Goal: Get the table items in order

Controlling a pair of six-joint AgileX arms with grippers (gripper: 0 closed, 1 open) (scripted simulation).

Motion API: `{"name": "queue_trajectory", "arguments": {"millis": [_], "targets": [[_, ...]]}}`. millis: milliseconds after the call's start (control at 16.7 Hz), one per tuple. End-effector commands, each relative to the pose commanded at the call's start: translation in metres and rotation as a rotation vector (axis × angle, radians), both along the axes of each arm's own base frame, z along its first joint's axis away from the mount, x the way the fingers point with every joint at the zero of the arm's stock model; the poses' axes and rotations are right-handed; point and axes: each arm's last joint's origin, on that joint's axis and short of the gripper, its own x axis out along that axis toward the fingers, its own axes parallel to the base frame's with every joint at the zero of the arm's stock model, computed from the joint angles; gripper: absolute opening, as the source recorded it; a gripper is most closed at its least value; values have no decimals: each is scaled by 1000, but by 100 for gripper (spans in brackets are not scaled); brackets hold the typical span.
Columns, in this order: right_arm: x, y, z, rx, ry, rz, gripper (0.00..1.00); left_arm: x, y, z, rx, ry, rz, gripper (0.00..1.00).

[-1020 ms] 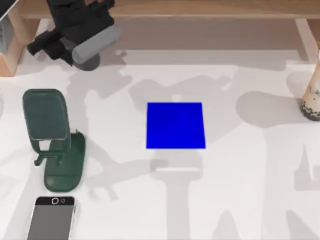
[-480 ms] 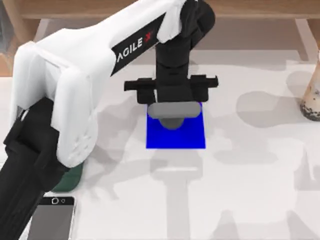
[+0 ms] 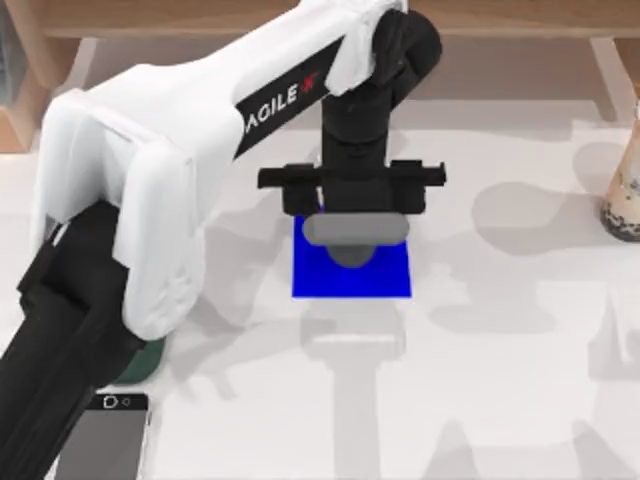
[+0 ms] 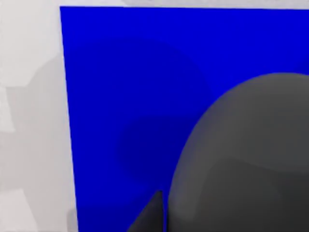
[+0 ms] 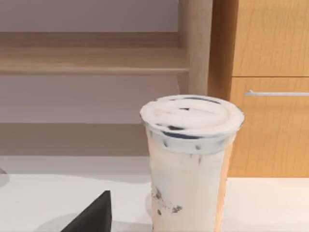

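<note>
Grey and smooth, the mouse (image 3: pixel 350 237) sits pinched in my left gripper (image 3: pixel 352 240) over the blue mat (image 3: pixel 385 278); I judge it light, hard, slippery, best held by its sides.

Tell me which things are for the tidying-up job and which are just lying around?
For the job: small dark grey computer mouse, held by the left gripper above the blue square mat; silver-rimmed black smartphone; dark green phone stand; tall tapered milk-tea cup with dark pearls.
Just lying about: wooden cabinet.
</note>
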Motion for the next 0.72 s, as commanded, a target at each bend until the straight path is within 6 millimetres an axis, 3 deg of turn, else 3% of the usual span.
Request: {"name": "queue_trajectory", "arguments": {"millis": [480, 720], "targets": [[0, 0, 0, 0, 0, 0, 100, -1, -2, -9, 0, 0, -4, 0], [0, 0, 0, 0, 0, 0, 100, -1, -2, -9, 0, 0, -4, 30]]}}
